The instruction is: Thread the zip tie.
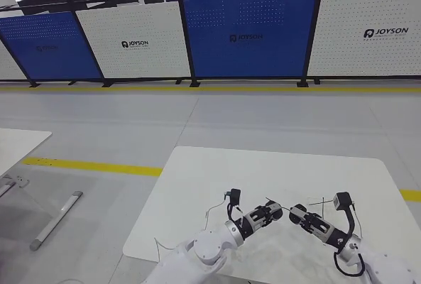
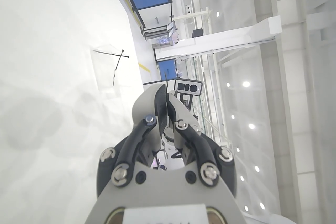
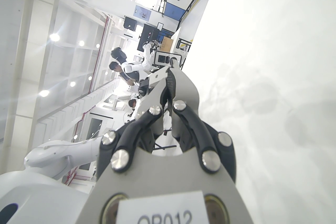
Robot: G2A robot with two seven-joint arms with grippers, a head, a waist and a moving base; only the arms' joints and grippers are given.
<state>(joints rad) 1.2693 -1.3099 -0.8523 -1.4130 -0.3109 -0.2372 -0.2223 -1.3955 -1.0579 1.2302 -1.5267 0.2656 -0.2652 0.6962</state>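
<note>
A thin black zip tie (image 1: pixel 277 204) runs between my two grippers, well above the white table (image 1: pixel 217 177) near its front edge. My left gripper (image 1: pixel 272 211) is shut on the tie; in the left wrist view the strap (image 2: pixel 166 80) sticks out past the closed fingertips (image 2: pixel 160 93). My right gripper (image 1: pixel 297 213) faces it tip to tip. In the right wrist view that gripper (image 3: pixel 170 70) is shut, with a small dark piece of the tie pinched at its tip. Part of the tie is hidden between the pads.
Two loose black zip ties (image 2: pixel 118 60) lie crossed on the table beyond the left gripper, also visible to the right of the grippers (image 1: pixel 325 202). The table's left edge (image 1: pixel 148 206) and far edge (image 1: pixel 274 151) drop to the floor.
</note>
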